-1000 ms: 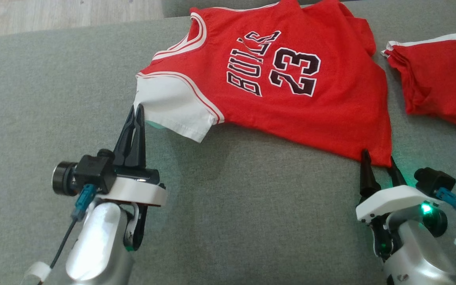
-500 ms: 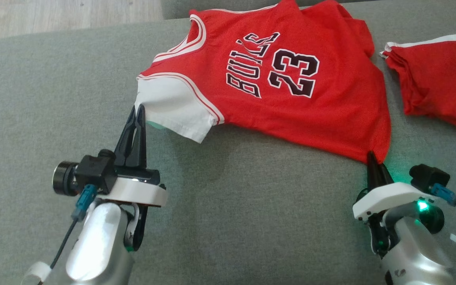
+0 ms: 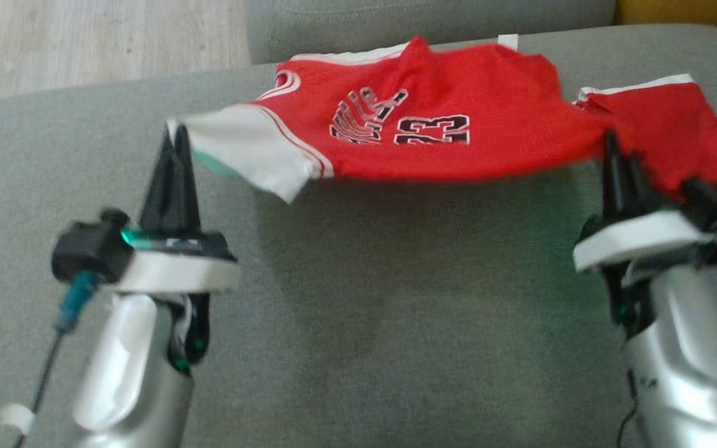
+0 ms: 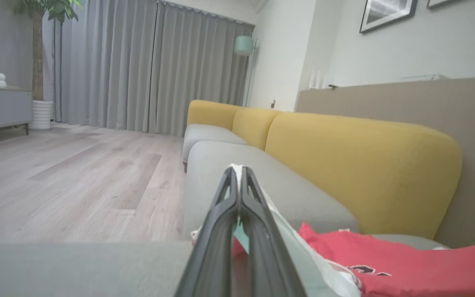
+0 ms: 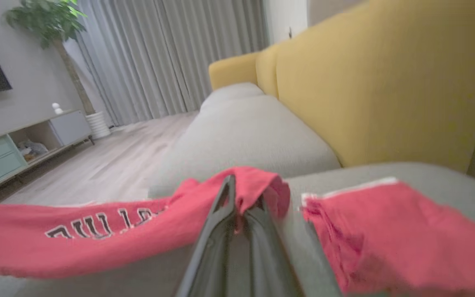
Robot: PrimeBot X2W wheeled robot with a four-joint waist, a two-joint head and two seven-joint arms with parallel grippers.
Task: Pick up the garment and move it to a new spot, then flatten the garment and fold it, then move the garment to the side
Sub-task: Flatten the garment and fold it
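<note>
The left gripper (image 3: 175,135) is pinching the edge of the white sleeve (image 3: 240,140) with its fingers pressed together. The right gripper (image 3: 615,149) is clamping the red hem corner just as tightly, so the jersey (image 3: 495,93) is hanging stretched between them just above the grey sofa cushion (image 3: 396,311), near another red garment (image 3: 682,118). It is sagging in the middle and looking light and limp, so I'd judge that gripping the corners and hems, spread wide, is the way to be handling it.

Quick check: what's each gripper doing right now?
Left gripper: shut on the jersey, at its white sleeve.
Right gripper: shut on the jersey's red corner.
</note>
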